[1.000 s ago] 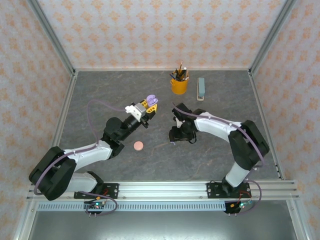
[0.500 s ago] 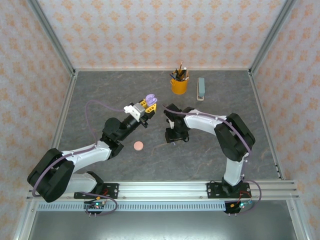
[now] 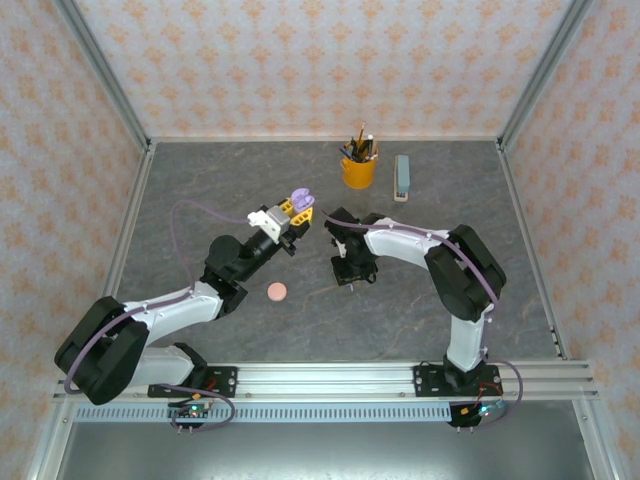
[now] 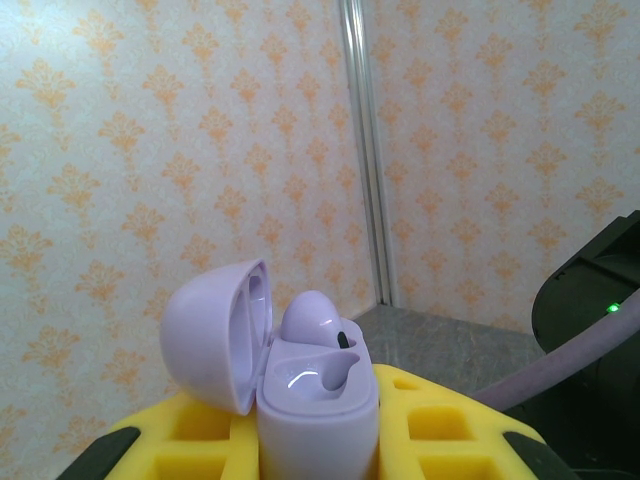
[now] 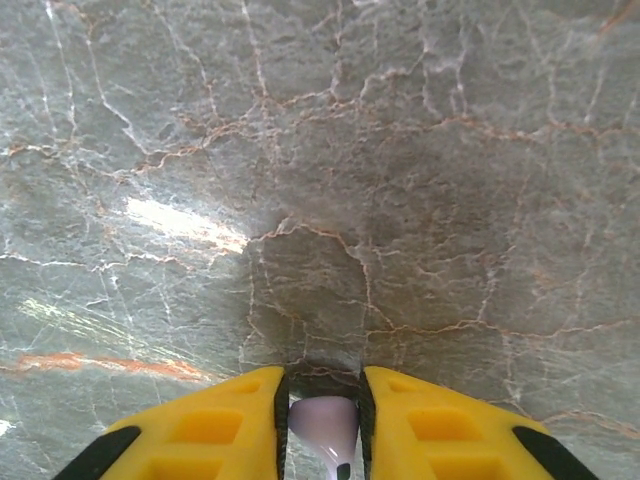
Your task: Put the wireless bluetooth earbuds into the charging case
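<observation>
Right fingers [image 5: 200, 430] closing on lilac earbud [image 5: 322, 425], veined grey marble table [image 5: 400, 150]; orange-patterned walls [image 3: 300, 60]

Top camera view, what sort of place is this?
Probably a robot test booth staged as a desk: wallpapered walls, a yellow pencil cup, and a left arm and right arm bolted to a metal rail.

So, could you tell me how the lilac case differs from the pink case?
The lilac case is open, with one earbud seated inside; the pink case looks closed. The lilac case is held off the table in the left gripper; the pink case lies flat on the table, untouched. Both are small, rounded cases.
</observation>
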### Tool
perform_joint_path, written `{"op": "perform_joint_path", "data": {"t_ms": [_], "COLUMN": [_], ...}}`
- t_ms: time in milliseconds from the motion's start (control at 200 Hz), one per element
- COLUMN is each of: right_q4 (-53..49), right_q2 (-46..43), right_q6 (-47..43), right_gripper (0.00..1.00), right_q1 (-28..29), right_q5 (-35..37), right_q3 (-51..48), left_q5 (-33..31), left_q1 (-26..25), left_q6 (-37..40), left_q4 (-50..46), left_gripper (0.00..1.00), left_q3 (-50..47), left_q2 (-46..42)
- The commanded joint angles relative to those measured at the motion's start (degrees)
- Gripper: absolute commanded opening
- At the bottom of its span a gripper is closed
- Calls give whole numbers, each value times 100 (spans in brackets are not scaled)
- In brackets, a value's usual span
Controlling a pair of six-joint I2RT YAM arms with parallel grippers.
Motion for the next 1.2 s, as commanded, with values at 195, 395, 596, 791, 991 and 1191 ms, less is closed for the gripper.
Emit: {"op": "perform_joint_path", "data": {"t_ms": [195, 395, 596, 791, 991, 1191], "right_q4": [-82, -24, -40, -102, -103, -56], "right_q2": [-82, -166, -218, -306, -377, -343], "right_q6": [276, 362, 354, 331, 343, 341], "right_gripper": [29, 37, 35, 35, 34, 33], "right_q1": [47, 47, 47, 53, 54, 54], "right_q5": [521, 489, 396, 417, 441, 435], "right_q3": [-147, -263, -321, -379, -504, -506], "left_q5": [-46, -45, -42, -40, -36, -21], "left_q1": [55, 48, 43, 49, 42, 53], "left_q6": [-26, -18, -22, -27, -44, -61], "left_q4": [117, 117, 125, 134, 131, 134], "left_gripper": [0, 0, 0, 0, 0, 0], "left_q3": [9, -2, 7, 21, 46, 62], "left_q2": [7, 4, 12, 21, 29, 68]}}
